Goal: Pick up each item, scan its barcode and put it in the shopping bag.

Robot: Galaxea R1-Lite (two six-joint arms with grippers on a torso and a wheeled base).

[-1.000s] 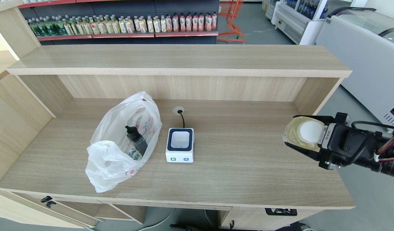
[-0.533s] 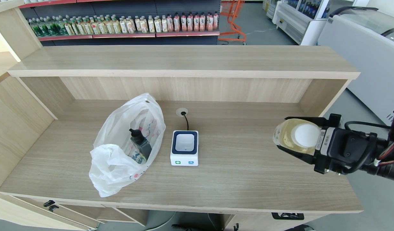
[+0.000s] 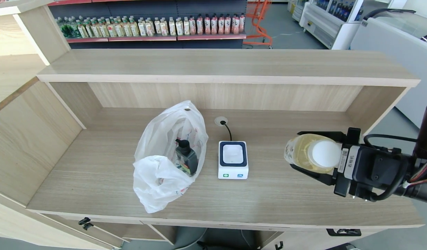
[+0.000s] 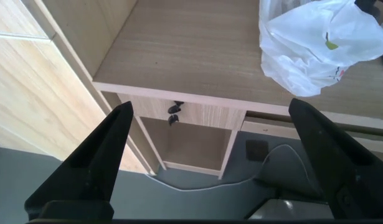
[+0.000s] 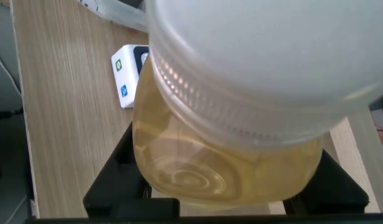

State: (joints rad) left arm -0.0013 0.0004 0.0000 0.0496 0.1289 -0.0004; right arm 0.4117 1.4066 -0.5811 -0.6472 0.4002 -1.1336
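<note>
My right gripper point(image 3: 303, 151) is shut on a clear bottle of yellow liquid point(image 3: 305, 152) with a white cap point(image 3: 325, 153), held roughly upright above the right part of the counter, to the right of the scanner point(image 3: 233, 159). In the right wrist view the bottle point(image 5: 222, 162) is right in front of the camera and a corner of the scanner point(image 5: 129, 74) lies beyond it. A white plastic shopping bag point(image 3: 164, 166) stands open left of the scanner with a dark pump bottle point(image 3: 186, 158) inside. My left gripper point(image 4: 210, 155) hangs open off the counter's front left corner, near the bag point(image 4: 316, 43).
The wooden counter point(image 3: 269, 194) has a raised back wall and side walls. The scanner's cable runs into a grommet hole point(image 3: 221, 121) behind it. A cabinet door handle point(image 4: 174, 112) sits under the counter's front edge. Shelves of drink bottles point(image 3: 157, 26) stand far behind.
The head camera has shifted, sliding the whole scene rightward in the picture. The right gripper with the bottle has come further over the counter, closer to the scanner.
</note>
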